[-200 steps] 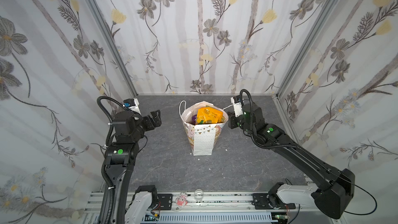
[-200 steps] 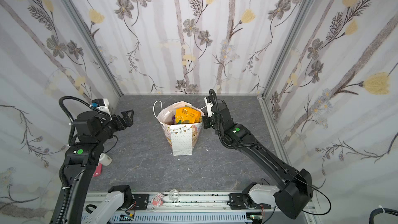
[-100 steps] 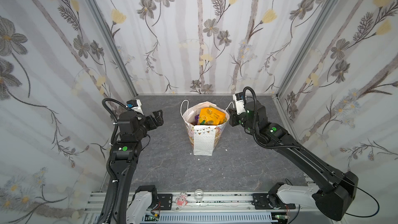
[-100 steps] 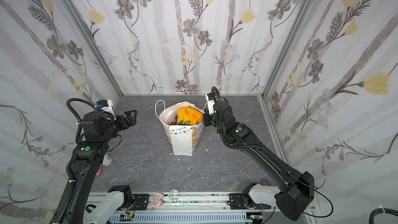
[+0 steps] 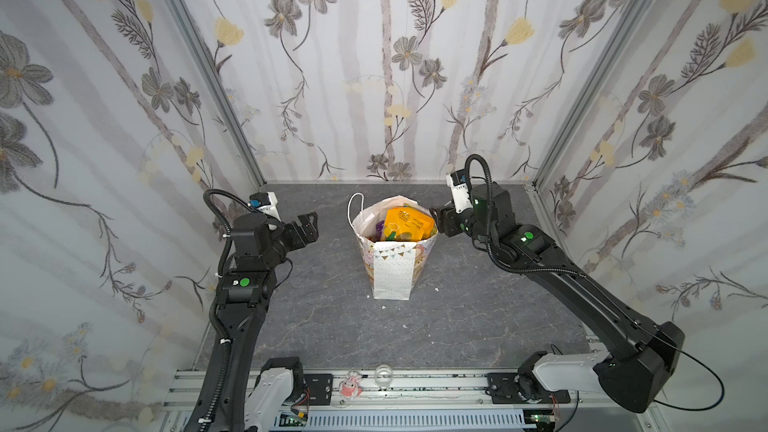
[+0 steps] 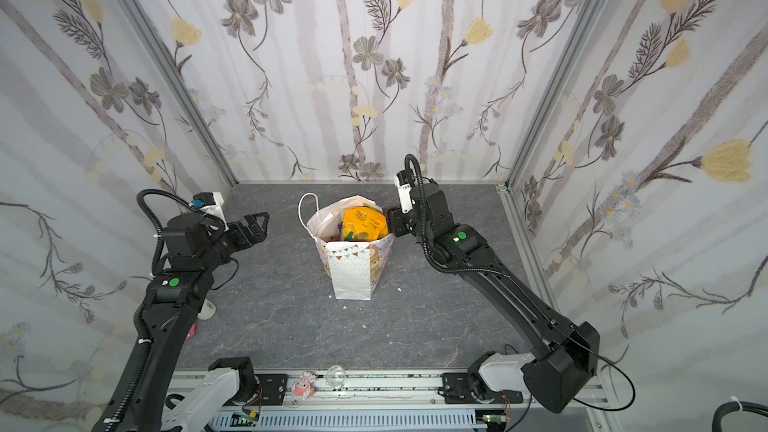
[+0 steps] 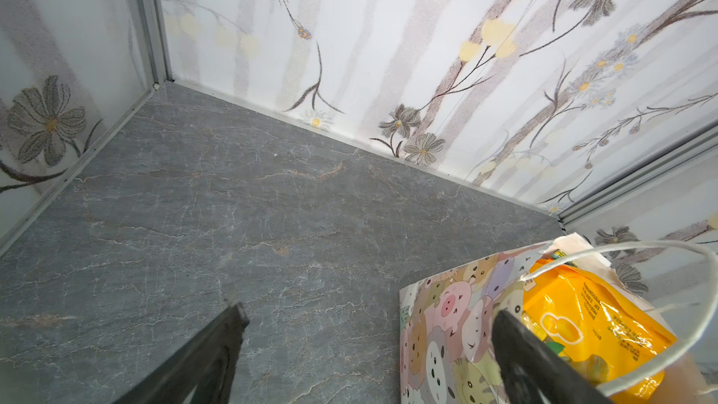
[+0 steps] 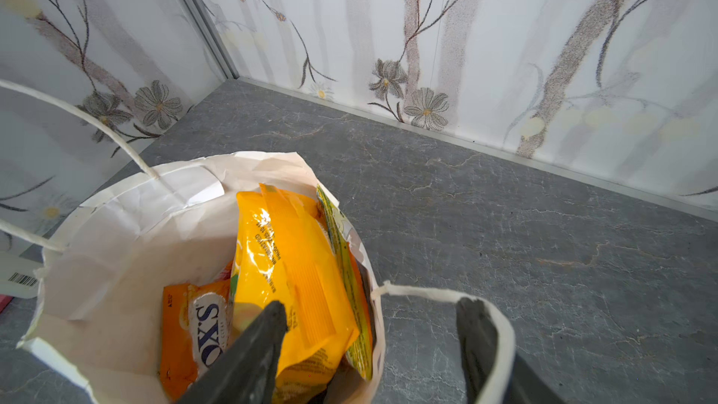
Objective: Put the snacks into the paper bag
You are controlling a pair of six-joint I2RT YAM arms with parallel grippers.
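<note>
1. I find the tall white paper bag, printed with small dots and a triangle bunting band, upright at the middle of the grey stone-pattern tabletop. Its mouth is open.
2. The snacks I can see are all inside the bag. A large puffy yellow-orange plastic packet stands toward the right side and reaches the rim. An orange crinkly packet lettered "FOX'S" lies lower, to its left. A thin green packet stands between the yellow-orange packet and the bag wall. In a top view a purple packet shows on the left side of the pile.
3. The right gripper is at the bag's right rim with its jaws wide apart and nothing between them. One finger hangs over the mouth above the yellow-orange packet; the other is outside the bag.
4. The white cord handle on that side loops across the outer finger. I cannot tell whether it presses on it.
5. The left gripper has its jaws apart and empty. It is raised over the tabletop, left of the bag and well apart from it.
6. A white pill bottle and a flat pink-red item lie at the left edge, partly hidden under the left arm.
</note>
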